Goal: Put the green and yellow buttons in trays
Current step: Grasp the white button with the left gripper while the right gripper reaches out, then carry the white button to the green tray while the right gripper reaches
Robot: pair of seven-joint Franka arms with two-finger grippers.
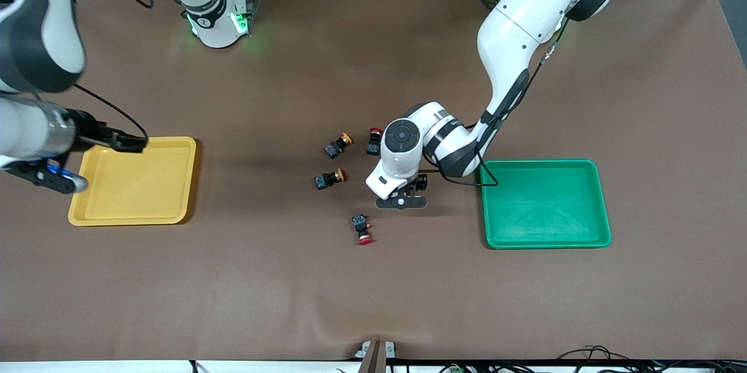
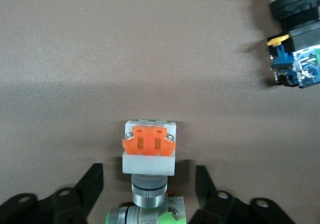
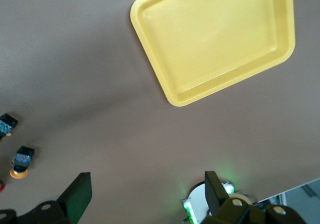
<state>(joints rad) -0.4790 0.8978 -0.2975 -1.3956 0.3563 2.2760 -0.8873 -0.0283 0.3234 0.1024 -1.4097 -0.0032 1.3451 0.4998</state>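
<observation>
My left gripper (image 1: 401,202) is low over the table's middle, beside the green tray (image 1: 543,204). Its open fingers (image 2: 90,188) straddle a pale grey button with an orange face (image 2: 149,151), with a gap on each side. A second grey button with green on it (image 2: 145,215) lies against the first, at the gripper's base. Two black buttons with yellow-orange caps (image 1: 337,145) (image 1: 328,178) lie toward the right arm's end. My right gripper (image 1: 64,179) hangs open and holds nothing beside the yellow tray (image 1: 137,180), which also shows in the right wrist view (image 3: 215,39).
Two red-capped black buttons lie near the left hand: one (image 1: 363,229) nearer the front camera, also in the left wrist view (image 2: 295,39), and one (image 1: 374,140) farther away. Brown mat covers the table between the trays.
</observation>
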